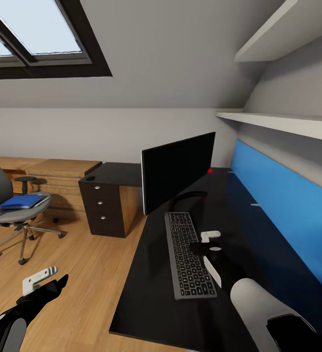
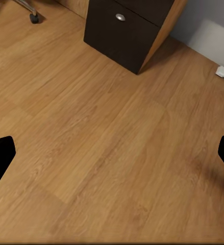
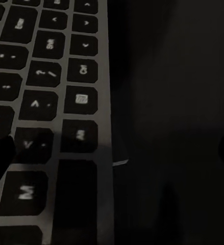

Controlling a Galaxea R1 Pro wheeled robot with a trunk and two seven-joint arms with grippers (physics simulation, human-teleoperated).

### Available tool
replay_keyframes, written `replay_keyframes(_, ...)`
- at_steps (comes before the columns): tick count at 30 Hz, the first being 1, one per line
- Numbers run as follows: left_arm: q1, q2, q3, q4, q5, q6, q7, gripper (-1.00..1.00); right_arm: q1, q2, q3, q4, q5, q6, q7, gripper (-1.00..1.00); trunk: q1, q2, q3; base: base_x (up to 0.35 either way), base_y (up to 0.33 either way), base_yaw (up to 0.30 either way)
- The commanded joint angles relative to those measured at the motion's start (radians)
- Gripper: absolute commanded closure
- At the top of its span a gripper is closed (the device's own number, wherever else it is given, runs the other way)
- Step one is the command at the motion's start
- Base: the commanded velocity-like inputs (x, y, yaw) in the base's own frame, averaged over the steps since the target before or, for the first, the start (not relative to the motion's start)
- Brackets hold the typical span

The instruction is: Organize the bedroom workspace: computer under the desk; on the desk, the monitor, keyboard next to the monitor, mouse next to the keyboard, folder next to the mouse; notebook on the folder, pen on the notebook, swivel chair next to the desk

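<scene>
Head view, findings by descending size. Desk: long black top, sound, carrying two of the task's items. Monitor: upright on the desk, black screen face towards the keyboard and the blue panel. Swivel chair: standing on the wood floor well apart from the desk, to the left of the drawer unit. Folder: bright blue, lying flat on the chair seat, not yet moved.

Keyboard: flat on the desk just in front of the monitor, long side running away from the robot. Judged slim, rigid and light, with a smooth low edge that offers little purchase; a pinch across the narrow width near mid-length looks the safest hold, since a grip at one end would likely let it swing.

Right gripper: poised low over the desk just beside the keyboard's long edge; in the right wrist view the finger tips stand wide apart at the picture's sides with nothing between them, so it is spread and empty.

Left gripper: hanging over bare floor, fingers likewise spread and empty.
</scene>
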Motion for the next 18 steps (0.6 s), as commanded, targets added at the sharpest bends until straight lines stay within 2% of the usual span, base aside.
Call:
replay_keyframes(1, -0.001, 0.001, -0.001, -0.001, 0.011, 0.005, 0.009, -1.00, 0.000, -0.001, 0.009, 0.056, -0.012, 0.006, -0.007, -1.00, 0.000, -0.001, -0.001, -0.044, 0.000, 0.000)
replay_keyframes(6, -0.001, 0.001, -0.001, -0.001, 0.011, 0.005, 0.008, -1.00, 0.000, -0.002, 0.009, 0.057, -0.012, 0.006, -0.006, -1.00, 0.000, -0.001, -0.001, -0.046, 0.000, 0.000)
replay_keyframes(11, -0.001, 0.001, -0.001, -0.001, 0.011, 0.005, 0.008, -1.00, 0.000, -0.002, 0.009, 0.056, -0.012, 0.006, -0.006, -1.00, 0.000, -0.001, -0.001, -0.185, 0.000, 0.000)
replay_keyframes(18, -0.001, 0.001, -0.001, -0.002, 0.011, 0.005, 0.008, -1.00, 0.000, -0.002, 0.008, 0.056, -0.012, 0.006, -0.006, -1.00, 0.000, -0.001, -0.001, -0.028, 0.000, 0.000)
